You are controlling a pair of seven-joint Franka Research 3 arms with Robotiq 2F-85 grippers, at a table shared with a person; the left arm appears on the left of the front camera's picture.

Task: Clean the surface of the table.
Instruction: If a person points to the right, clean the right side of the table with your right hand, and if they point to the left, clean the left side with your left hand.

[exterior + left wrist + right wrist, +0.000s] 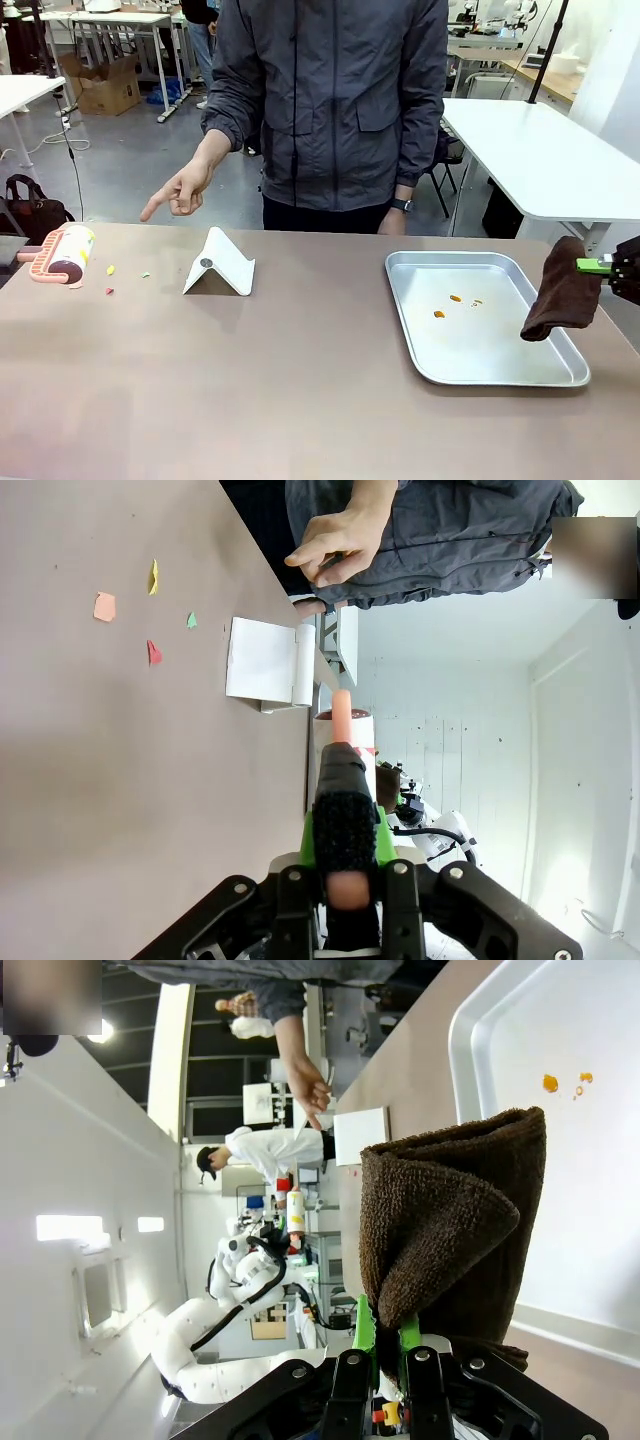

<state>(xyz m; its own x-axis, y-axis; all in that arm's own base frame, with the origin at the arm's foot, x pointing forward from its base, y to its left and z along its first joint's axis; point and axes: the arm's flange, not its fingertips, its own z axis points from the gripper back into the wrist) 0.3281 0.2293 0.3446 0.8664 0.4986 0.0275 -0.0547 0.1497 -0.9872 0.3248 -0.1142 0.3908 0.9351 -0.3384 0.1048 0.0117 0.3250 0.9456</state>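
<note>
Nearest, my left gripper (pixel 345 825) is pressed together on the pink handle of a lint roller (pixel 68 252) at the left end of the table (pixel 300 400). My right gripper (pixel 385 1335) pinches a brown cloth (pixel 450 1220) that hangs over the right rim of a metal tray (pixel 500 350). Just beside the roller's drum, toward the table's middle, lie four paper scraps (pixel 153 652); the handle points away from them. Orange crumbs (pixel 455 298) sit inside the tray. Farther on stands a white folded card (pixel 220 268), and beyond it the person's hand (pixel 180 190) points down toward the scraps. By this layout, my left arm is much the nearer to the littered tabletop, and the right is well apart from it.
</note>
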